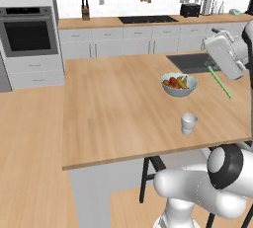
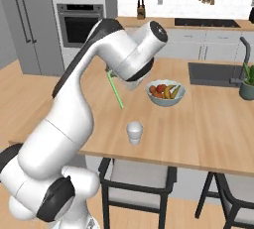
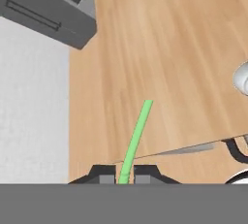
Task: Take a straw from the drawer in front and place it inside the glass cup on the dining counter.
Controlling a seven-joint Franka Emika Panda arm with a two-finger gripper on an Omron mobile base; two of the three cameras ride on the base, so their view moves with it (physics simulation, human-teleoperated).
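My gripper point(image 3: 124, 179) is shut on the bright green straw point(image 3: 137, 136), which sticks out from between the two dark fingertips. The hand point(image 1: 225, 54) hangs high over the dining counter point(image 1: 113, 113), with the straw point(image 1: 219, 81) slanting downward from it. In the right base view the straw point(image 2: 115, 89) pokes out from under the wrist, up and to the left of the glass cup point(image 2: 134, 133). The cup point(image 1: 188, 123) stands upright near the counter's front edge, apart from the straw, and shows at the right edge of the hand view point(image 3: 242, 78). The drawer shows at the top left of the hand view.
A white bowl of fruit point(image 1: 179, 85) sits behind the cup. A dark sink point(image 1: 190, 62) and a potted plant point(image 2: 246, 82) lie at the counter's far right. Dark stools point(image 2: 136, 183) stand under the front edge. A dark grey panel with a slim handle point(image 3: 43, 17) shows beyond the counter.
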